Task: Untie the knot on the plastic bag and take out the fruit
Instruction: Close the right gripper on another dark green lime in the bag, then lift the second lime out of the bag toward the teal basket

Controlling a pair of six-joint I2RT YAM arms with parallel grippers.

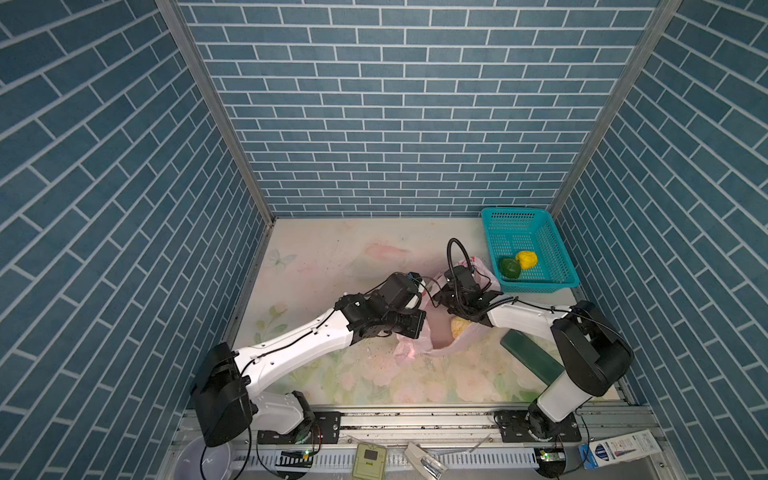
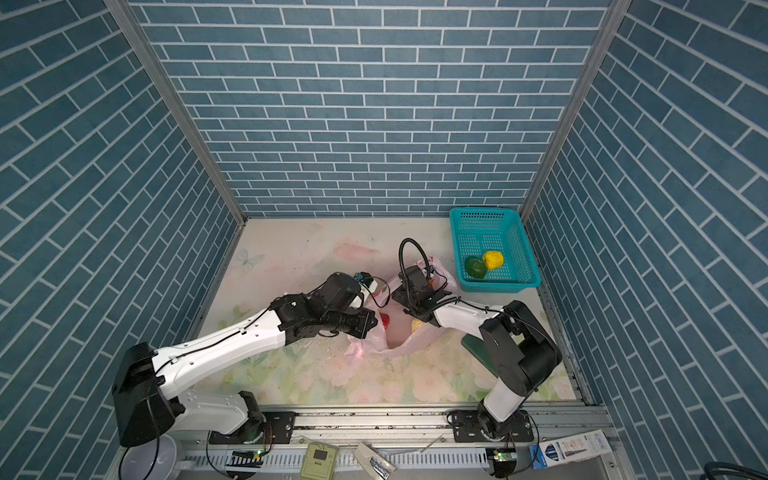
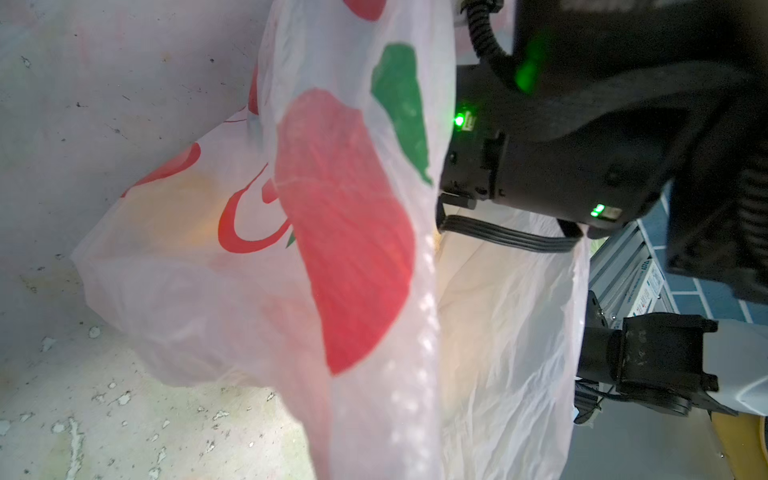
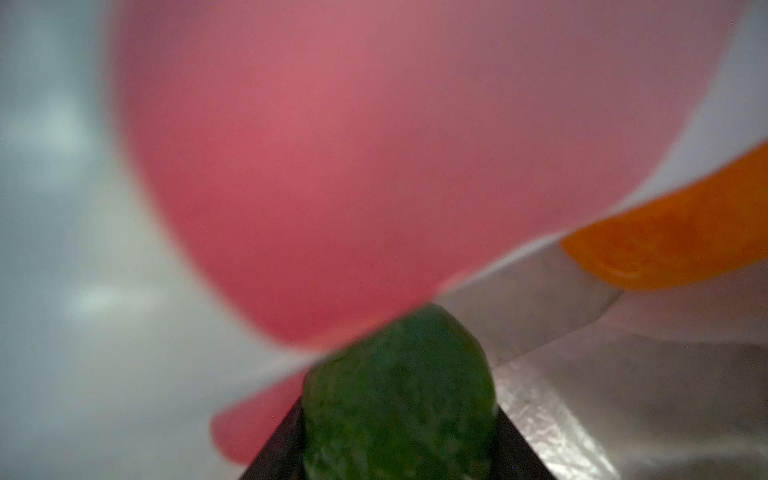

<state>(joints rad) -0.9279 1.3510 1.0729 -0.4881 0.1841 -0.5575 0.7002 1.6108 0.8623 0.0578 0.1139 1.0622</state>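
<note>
Two grips: your left end effector (image 1: 423, 296) pinches the thin, floppy plastic bag (image 3: 345, 228); your right end effector (image 4: 399, 436) hugs the firm-looking green fruit (image 4: 399, 374) round its middle.

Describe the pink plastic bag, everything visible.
The plastic bag is thin, translucent pink film printed with red apples, green leaves and red writing. Crumpled, mouth gaping, it lies on the floral table near the teal basket. The left gripper is shut at its rim; the right gripper inside clamps a green fruit.
</note>
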